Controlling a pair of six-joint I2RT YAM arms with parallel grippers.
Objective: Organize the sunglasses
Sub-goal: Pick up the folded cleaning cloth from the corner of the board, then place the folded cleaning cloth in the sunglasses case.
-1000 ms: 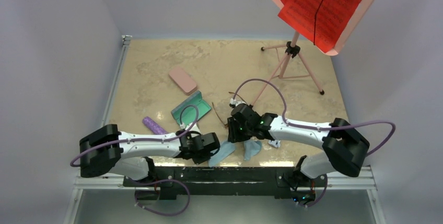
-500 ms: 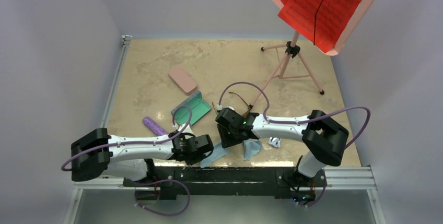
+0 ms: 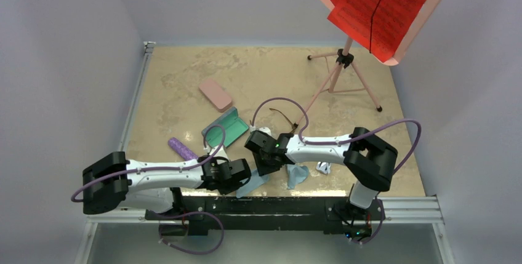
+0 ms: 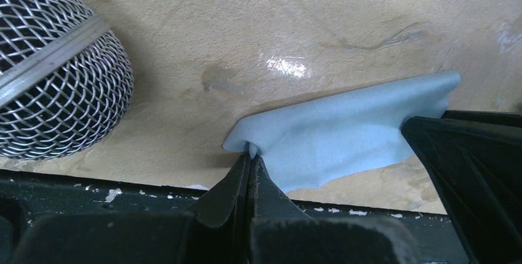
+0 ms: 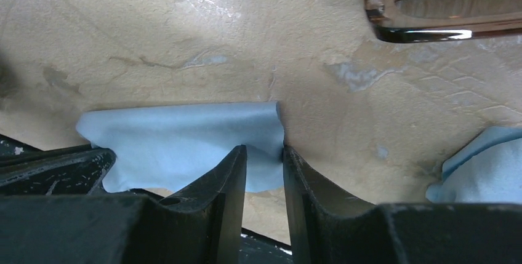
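**Both tools on one cloth, sunglasses lying by**

At the far left of my left wrist view sits a microphone's mesh head point(image 4: 55, 67), apart from the cloth. My left tool point(image 4: 252, 153) is pinched tight on one corner of the light blue cloth point(image 4: 345, 128), at the near edge of the surface point(image 5: 184, 42). My right tool point(image 5: 265, 150) straddles the cloth's opposite edge, its fingers a narrow gap apart and not clamped.

I judge the step to be taking that cloth in both tools. To do it well, I'd close the right tool squarely on the edge before any lift. Then I'd raise both together with gentle tension, so the left corner doesn't slip.

The brown sunglasses point(image 5: 418, 33) lie just beyond the right tool, with a thin glossy frame and a pale see-through lens. To the right of a second cloth point(image 3: 297, 176) rests the white pair point(image 3: 323, 167), small and chunky.
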